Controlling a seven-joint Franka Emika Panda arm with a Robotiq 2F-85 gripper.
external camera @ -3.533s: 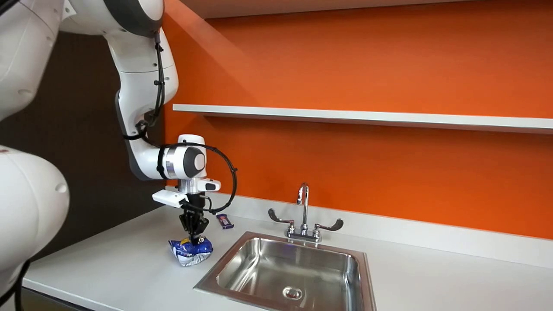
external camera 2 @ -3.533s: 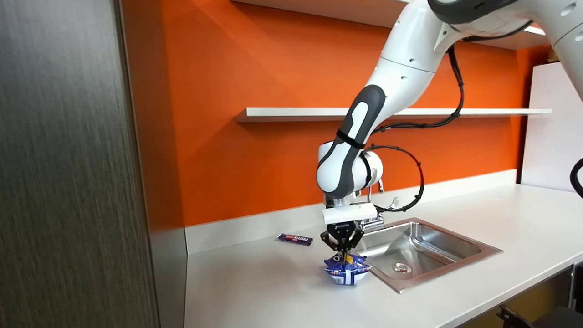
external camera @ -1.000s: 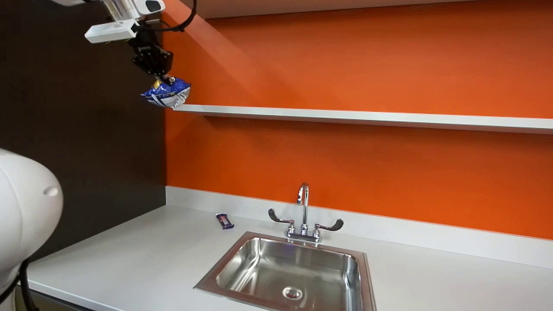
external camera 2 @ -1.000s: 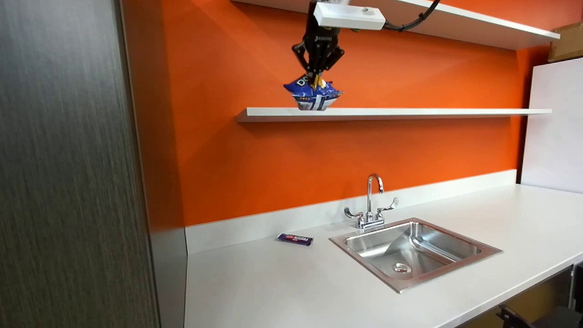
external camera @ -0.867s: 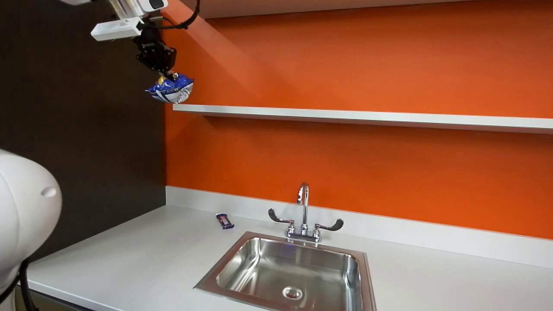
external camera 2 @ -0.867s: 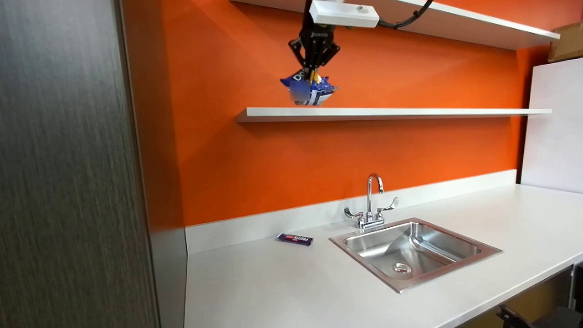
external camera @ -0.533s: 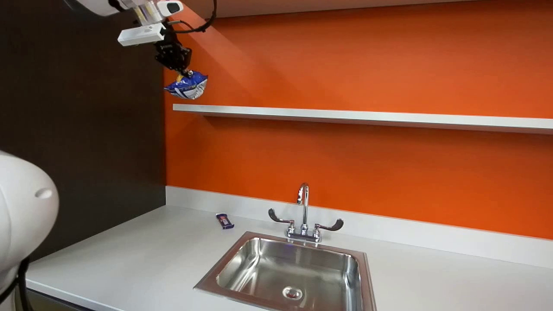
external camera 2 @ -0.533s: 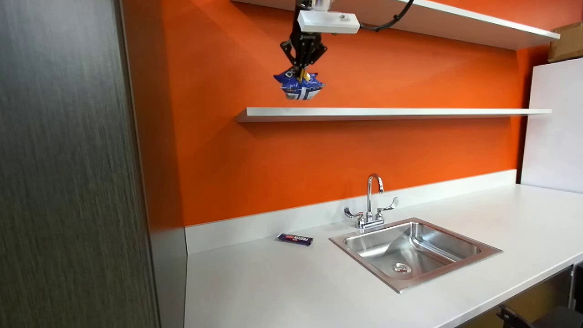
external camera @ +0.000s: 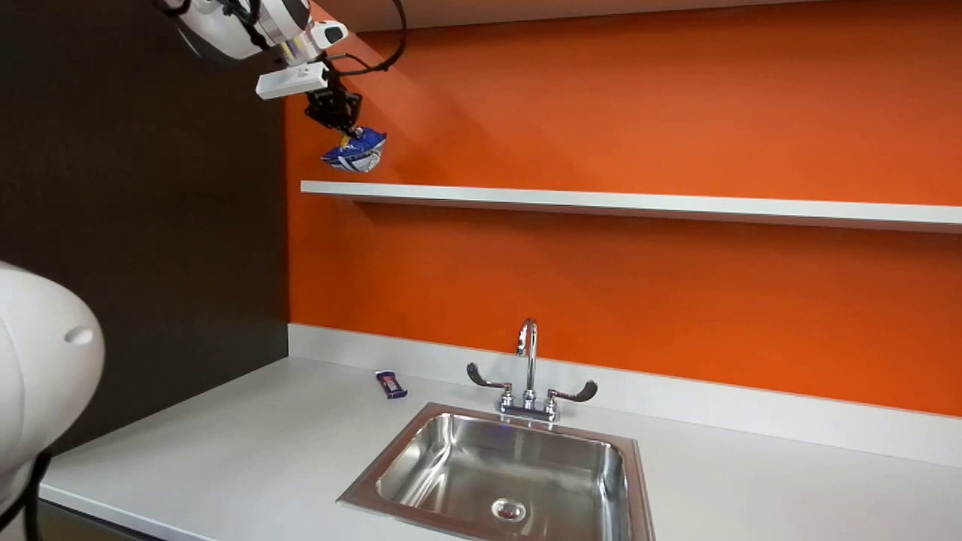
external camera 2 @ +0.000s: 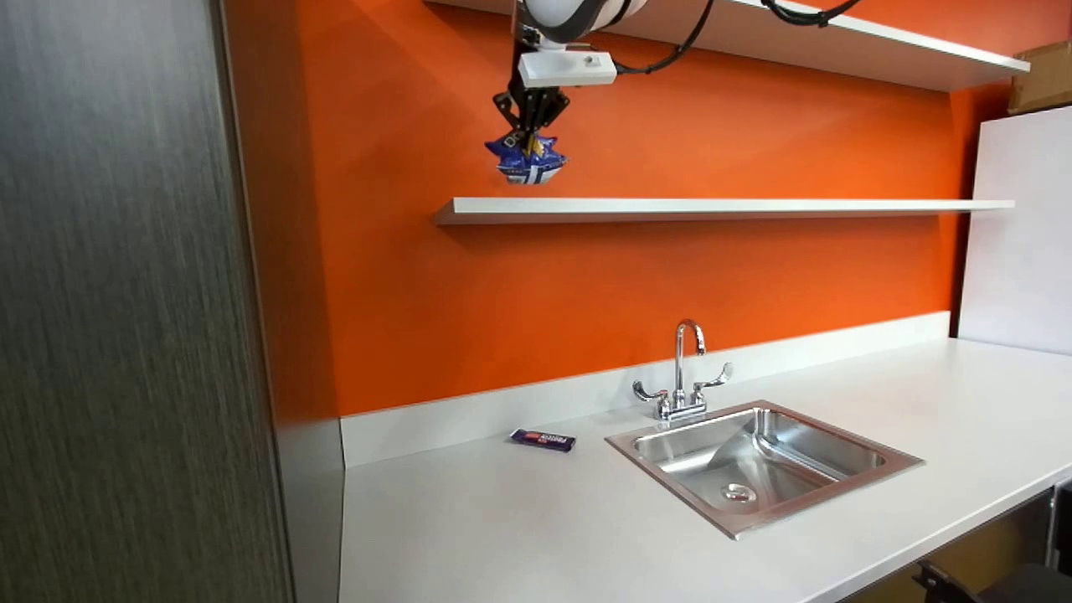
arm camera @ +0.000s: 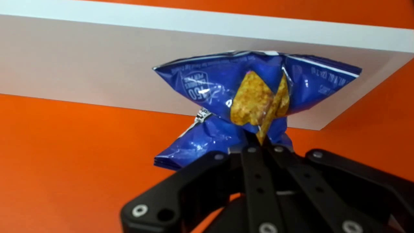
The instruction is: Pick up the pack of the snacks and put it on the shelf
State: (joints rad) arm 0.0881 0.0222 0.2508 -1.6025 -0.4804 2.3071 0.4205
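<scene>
The snack pack, a blue bag with chips pictured on it, hangs in my gripper (external camera: 355,132) in both exterior views (external camera: 361,155) (external camera 2: 529,173). In the wrist view, the gripper (arm camera: 261,140) is shut on the pinched middle of the pack (arm camera: 207,84), whose ends flare out on both sides. The pack hides the fingertips in part. The white shelf (external camera: 526,197) (external camera 2: 720,206) runs along the orange wall. The pack appears a little above the shelf's left end, with a gap showing. In the wrist view the shelf (arm camera: 81,55) shows behind the pack. I cannot tell whether the pack is over it or in front.
A purple bar (external camera: 391,385) (external camera 2: 543,440) lies on the white counter (external camera: 225,451) near the backsplash. A steel sink with a faucet (external camera: 530,368) is set in the counter. A dark panel (external camera: 150,225) stands at the left. An upper shelf (external camera 2: 837,59) hangs above.
The pack was held at the counter 3.5 seconds ago and has been lifted to shelf height. In the last second, arm and pack moved toward the wall, a bit higher above the shelf line.
</scene>
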